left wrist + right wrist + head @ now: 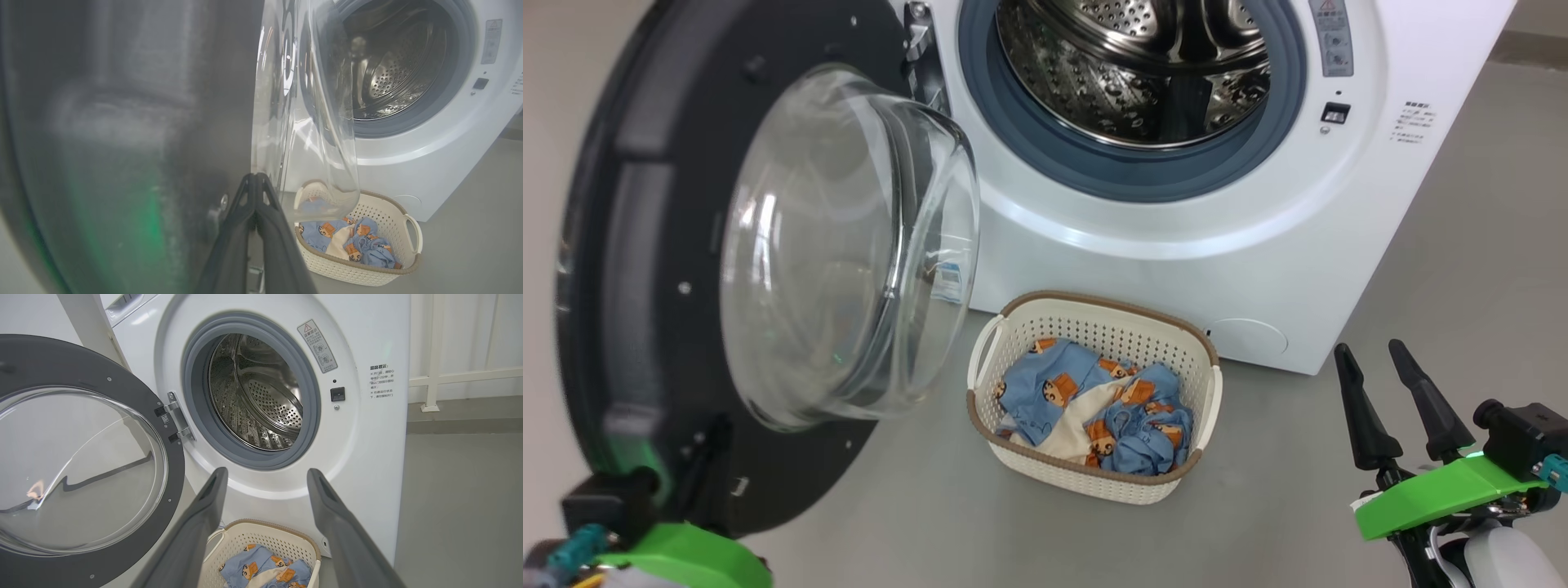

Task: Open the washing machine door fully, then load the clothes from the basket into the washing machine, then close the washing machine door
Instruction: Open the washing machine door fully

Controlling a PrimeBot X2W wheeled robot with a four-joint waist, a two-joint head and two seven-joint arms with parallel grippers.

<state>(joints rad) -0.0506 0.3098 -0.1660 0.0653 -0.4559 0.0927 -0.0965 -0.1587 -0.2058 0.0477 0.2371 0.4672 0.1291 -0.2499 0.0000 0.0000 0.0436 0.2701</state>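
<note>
The washing machine stands with its steel drum exposed. Its door is swung out to the left on the hinge, glass bowl facing the machine. On the floor in front sits the basket, holding the light blue clothes with a cream lining showing. My left gripper is shut, tips against the door's black inner ring beside the glass. My right gripper hovers open and holding nothing, to the right of the basket and pointing at the machine's front.
Grey floor runs open to the right of the machine. A white railing post stands against the wall at the back right. The open door takes up the space on the left.
</note>
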